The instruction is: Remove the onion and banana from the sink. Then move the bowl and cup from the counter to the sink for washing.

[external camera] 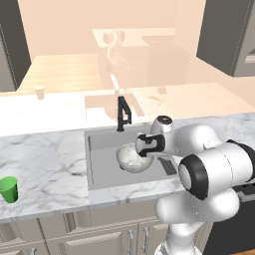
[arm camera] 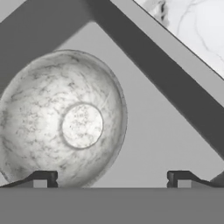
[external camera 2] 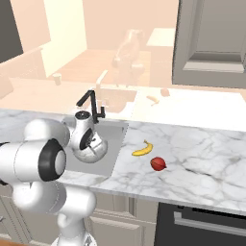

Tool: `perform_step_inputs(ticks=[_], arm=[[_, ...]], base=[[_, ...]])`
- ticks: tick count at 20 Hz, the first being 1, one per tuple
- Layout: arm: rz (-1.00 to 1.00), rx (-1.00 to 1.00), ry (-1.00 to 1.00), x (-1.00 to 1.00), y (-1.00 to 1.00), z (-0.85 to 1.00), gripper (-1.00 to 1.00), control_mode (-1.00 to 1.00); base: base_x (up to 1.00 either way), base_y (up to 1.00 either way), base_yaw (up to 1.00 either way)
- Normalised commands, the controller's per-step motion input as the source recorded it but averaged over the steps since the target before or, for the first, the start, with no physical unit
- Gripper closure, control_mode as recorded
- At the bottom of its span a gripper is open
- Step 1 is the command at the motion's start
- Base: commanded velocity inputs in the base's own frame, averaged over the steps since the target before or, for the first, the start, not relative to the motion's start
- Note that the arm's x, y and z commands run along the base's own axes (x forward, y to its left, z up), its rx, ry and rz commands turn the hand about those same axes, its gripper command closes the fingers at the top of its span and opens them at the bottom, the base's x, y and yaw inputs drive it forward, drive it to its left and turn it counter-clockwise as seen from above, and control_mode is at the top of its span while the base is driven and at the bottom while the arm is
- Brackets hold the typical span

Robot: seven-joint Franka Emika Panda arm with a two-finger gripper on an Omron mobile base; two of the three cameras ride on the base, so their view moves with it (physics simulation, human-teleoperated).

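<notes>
Standing wide apart at the bottom of the hand view, the two dark fingertips [arm camera: 43, 178] grip nothing; gripper [arm camera: 111, 178] is fully open w/ bare grey sink floor between the tips. Left tip sits over the near rim of the bowl [arm camera: 65, 120], right tip over basin floor, well clear of it.

Bowl: big, round, grey-white speckled, stone-metal look, upright, w/ a pale flat disc at the bottom of its inside. It rests on the floor of the sink [external camera: 102, 169], just below the hand, near the basin's middle in the left base view. Black faucet [external camera: 122, 113] stands at the back edge of the basin.

Outward on the counter [external camera 2: 202, 158], right of the sink: banana [external camera 2: 143, 149], small, curved, yellow w/ dark tips, lying flat; onion [external camera 2: 158, 164], small glossy red ball, just beside it, nearer the front edge. The two are close but apart.

Far left of the sink, near the counter's front edge, cup [external camera: 8, 189]: bright green tapered tumbler, no handle, upright.
</notes>
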Motion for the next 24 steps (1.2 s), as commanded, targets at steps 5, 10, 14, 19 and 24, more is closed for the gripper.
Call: perform_step_inputs(ticks=[5, 10, 14, 19, 24], arm=[[0.09, -0.11, 0.0, -0.17, 0.1, 0.31, -1.0, -1.0], [0.09, -0.08, 0.0, -0.18, 0.1, 0.3, -1.0, -1.0], [0.07, -0.03, 0.0, -0.19, 0.12, 0.25, -1.0, -1.0], [0.06, 0.0, 0.0, -0.22, 0.14, 0.2, -1.0, -1.0], [0.04, 0.0, 0.0, -0.21, 0.19, 0.18, -1.0, -1.0]], base=[[0.0, 0.0, 0.0], [0.0, 0.0, 0.0], [0.0, 0.0, 0.0], [0.0, 0.0, 0.0], [0.0, 0.0, 0.0]])
